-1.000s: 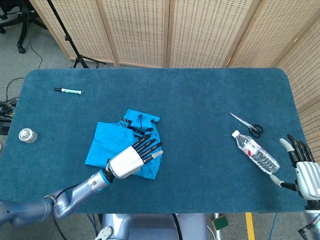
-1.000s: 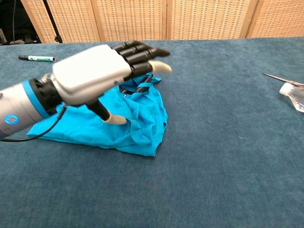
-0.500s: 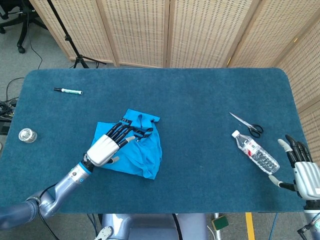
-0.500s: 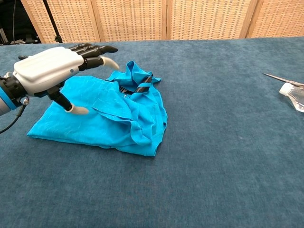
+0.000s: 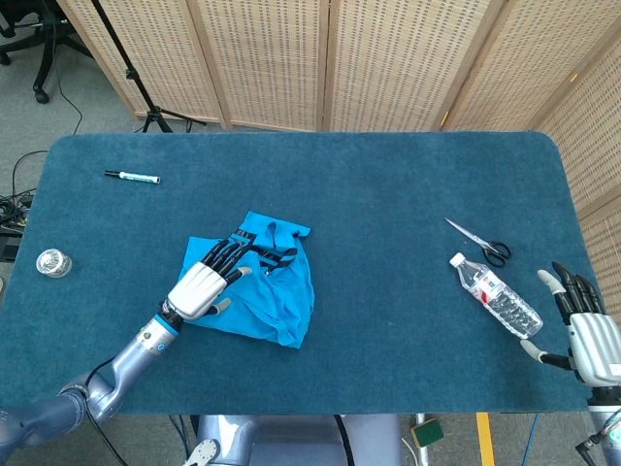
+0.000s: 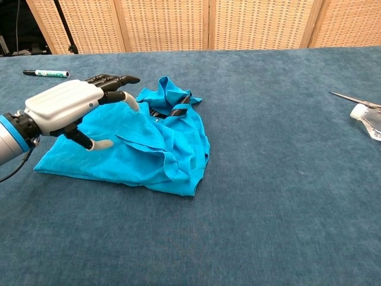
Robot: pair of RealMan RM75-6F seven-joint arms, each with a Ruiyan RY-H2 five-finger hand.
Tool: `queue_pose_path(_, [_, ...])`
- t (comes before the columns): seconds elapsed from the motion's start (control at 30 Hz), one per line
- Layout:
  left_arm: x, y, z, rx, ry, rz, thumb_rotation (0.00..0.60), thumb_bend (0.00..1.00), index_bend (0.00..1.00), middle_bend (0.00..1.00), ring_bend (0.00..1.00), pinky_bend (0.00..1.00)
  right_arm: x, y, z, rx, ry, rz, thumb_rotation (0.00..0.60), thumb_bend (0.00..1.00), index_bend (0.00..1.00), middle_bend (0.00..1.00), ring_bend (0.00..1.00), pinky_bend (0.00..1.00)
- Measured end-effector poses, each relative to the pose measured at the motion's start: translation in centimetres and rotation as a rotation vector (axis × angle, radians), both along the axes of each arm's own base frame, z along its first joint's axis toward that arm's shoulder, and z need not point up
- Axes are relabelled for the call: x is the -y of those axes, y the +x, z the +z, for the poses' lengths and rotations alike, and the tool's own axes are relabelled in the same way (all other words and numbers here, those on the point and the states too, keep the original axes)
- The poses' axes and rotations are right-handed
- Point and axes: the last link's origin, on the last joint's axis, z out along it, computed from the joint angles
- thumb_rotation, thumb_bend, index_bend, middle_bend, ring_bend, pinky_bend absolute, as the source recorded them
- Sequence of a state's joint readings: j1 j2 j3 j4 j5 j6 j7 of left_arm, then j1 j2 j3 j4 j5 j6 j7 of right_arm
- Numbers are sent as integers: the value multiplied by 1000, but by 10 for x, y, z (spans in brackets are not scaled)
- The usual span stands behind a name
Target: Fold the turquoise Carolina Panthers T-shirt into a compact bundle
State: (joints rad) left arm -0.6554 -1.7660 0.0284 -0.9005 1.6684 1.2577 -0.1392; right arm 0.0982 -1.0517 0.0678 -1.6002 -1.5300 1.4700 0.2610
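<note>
The turquoise T-shirt (image 5: 272,291) (image 6: 161,149) lies loosely folded and bunched on the blue table, left of centre, its black-trimmed collar on top. My left hand (image 5: 206,280) (image 6: 68,107) hovers palm down over the shirt's left part, fingers stretched out and apart, holding nothing. Whether its fingertips touch the cloth I cannot tell. My right hand (image 5: 587,330) stands at the table's near right corner, fingers spread and empty, far from the shirt. The chest view does not show it.
A water bottle (image 5: 496,294) (image 6: 369,122) lies at the right, with scissors (image 5: 480,241) (image 6: 351,98) just behind it. A marker (image 5: 133,177) (image 6: 46,73) lies at the far left, and a small round tin (image 5: 53,262) near the left edge.
My left hand has pulled back leftward from the shirt's right part to its left part and dropped lower. The shirt's folded edge now shows. The right hand barely moved.
</note>
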Motion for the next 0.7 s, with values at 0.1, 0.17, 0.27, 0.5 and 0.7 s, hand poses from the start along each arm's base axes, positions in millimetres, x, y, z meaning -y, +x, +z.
queue_pose_path(0.1, [-1,1,-4,5,-8,2,600,343,319,0,0,0,0,0,0,1,0,2,600,1,0,0,0,0])
queue_pose_path(0.17, [-2,3,-7,3,-10,-2,600,344,319,0,0,0,0,0,0,1,0,2,600,1,0,0,0,0])
queue_pose_path(0.27, [-2,3,-9,-1,-13,-4,600,348,321,0,0,0,0,0,1,2,-1,1,600,1,0,0,0,0])
queue_pose_path(0.5, [-2,5,-15,0,-12,3,600,346,354,0,0,0,0,0,1,6,0,2,600,1,0,0,0,0])
queue_pose_path(0.7, [-5,10,-21,16,-1,7,600,382,463,0,0,0,0,1,1,9,2,4,600,1,0,0,0,0])
